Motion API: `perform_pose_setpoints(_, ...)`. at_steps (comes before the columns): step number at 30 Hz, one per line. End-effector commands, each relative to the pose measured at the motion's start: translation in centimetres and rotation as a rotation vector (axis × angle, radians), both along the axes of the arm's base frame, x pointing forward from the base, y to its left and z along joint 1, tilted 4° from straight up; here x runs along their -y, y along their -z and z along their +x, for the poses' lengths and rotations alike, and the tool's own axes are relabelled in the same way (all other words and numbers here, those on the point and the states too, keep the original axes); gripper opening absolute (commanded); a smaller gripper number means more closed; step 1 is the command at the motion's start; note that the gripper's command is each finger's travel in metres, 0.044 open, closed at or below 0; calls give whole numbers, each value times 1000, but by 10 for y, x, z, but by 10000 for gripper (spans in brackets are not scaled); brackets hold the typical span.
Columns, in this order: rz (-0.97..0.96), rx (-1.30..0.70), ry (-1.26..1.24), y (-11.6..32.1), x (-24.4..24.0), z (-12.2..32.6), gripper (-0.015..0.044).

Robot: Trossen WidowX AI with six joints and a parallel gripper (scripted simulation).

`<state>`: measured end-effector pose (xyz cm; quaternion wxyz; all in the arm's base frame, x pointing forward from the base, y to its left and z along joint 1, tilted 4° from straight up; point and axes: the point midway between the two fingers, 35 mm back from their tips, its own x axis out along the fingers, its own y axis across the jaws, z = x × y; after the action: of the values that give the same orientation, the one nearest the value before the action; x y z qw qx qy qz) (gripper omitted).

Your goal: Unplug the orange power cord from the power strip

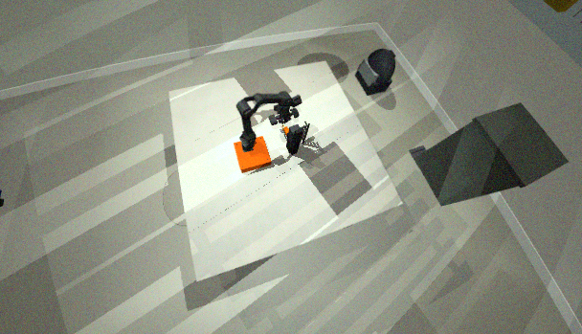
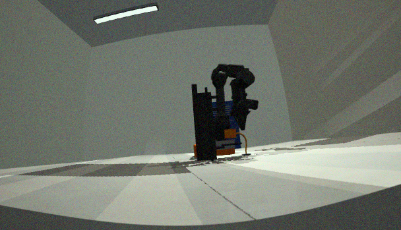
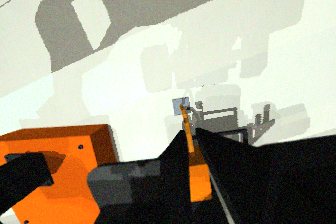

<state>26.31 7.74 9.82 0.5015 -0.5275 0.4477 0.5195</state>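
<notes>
The orange plug [image 1: 286, 130] [image 2: 230, 133] [image 3: 200, 185] sits beside a black upright block [image 1: 293, 142] [image 2: 205, 128]. The power strip cannot be told apart from this dark block, and whether the plug is seated in it is hidden. The orange cord [image 2: 246, 142] [image 3: 187, 129] leaves the plug and curves down to a small plate [image 3: 179, 106] on the table. My gripper [image 2: 243, 128] [image 3: 190, 133] is nearly shut, with its fingertips above and to the cord side of the plug. They hold nothing that I can see. The cord runs close below the tips; contact is unclear.
The arm's orange base [image 1: 254, 155] [image 3: 64, 185] stands close beside the black block. Thin black racks [image 1: 306, 133] rise beside the block. A blue panel [image 2: 237, 124] stands behind the arm. A dark rounded object [image 1: 378, 71] and a large dark box [image 1: 493, 154] are off the white table [image 1: 225, 238].
</notes>
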Motion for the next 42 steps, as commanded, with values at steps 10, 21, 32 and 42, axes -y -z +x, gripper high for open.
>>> perform_pose_setpoints(10,-9,1,15,0,6,1,160)
perform_pose_setpoints(21,9,3,-25,-10,8,1,160)
perform_pose_setpoints(32,7,3,-25,-9,24,4,160)
perform_pose_setpoints(42,5,4,-25,-8,41,6,160)
